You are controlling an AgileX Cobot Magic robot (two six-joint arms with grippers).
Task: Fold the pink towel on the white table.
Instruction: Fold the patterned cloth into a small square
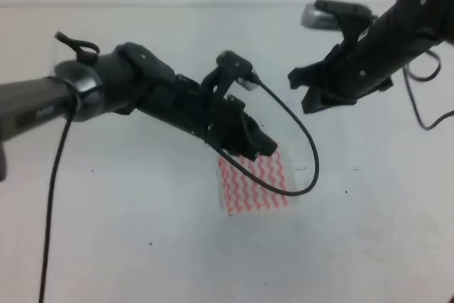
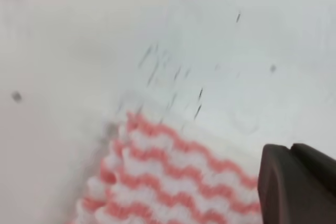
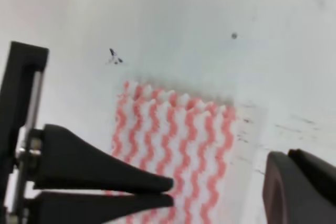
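Note:
The pink towel (image 1: 255,186) lies flat on the white table (image 1: 128,246) as a small folded rectangle, its wavy stripes clear in the right wrist view (image 3: 178,129) and blurred in the left wrist view (image 2: 168,182). My left gripper (image 1: 266,145) hovers over the towel's far edge. Seen from the right wrist, the left gripper (image 3: 171,191) has its two fingers slightly apart with nothing between them. My right gripper (image 1: 294,86) hangs higher, to the right and behind the towel, apart from it. Only one dark finger (image 3: 299,187) of it shows, so its state is unclear.
A black cable (image 1: 312,168) loops down from the left arm's camera over the towel's right edge. Another cable (image 1: 425,115) droops from the right arm. Small dark specks (image 3: 114,57) mark the table beyond the towel.

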